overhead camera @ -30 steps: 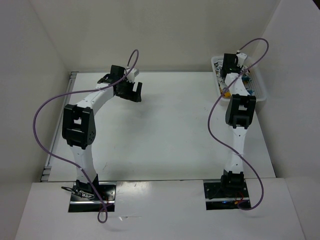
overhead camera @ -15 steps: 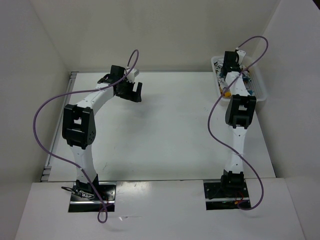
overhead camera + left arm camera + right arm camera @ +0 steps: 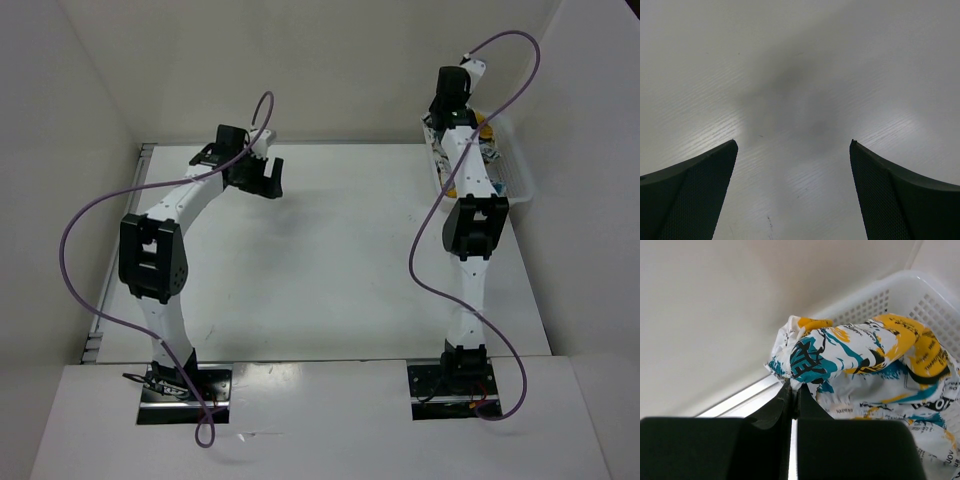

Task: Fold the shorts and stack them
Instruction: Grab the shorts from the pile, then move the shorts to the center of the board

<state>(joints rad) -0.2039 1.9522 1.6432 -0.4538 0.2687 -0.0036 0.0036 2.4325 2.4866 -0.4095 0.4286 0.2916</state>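
The left hand hangs low over the bare surface, fingers spread wide, holding nothing. The right hand, poised above the far-right basket, pinches a bunched fold of the shorts, which trail crumpled into the basket.

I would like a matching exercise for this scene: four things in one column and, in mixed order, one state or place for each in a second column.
1. left gripper
2. right gripper
3. shorts
4. basket

a. white mesh, at the far right corner
b. open above the bare table
c. printed teal and yellow, pinched at one fold
d. shut on fabric

Pairs: 1-b, 2-d, 3-c, 4-a.
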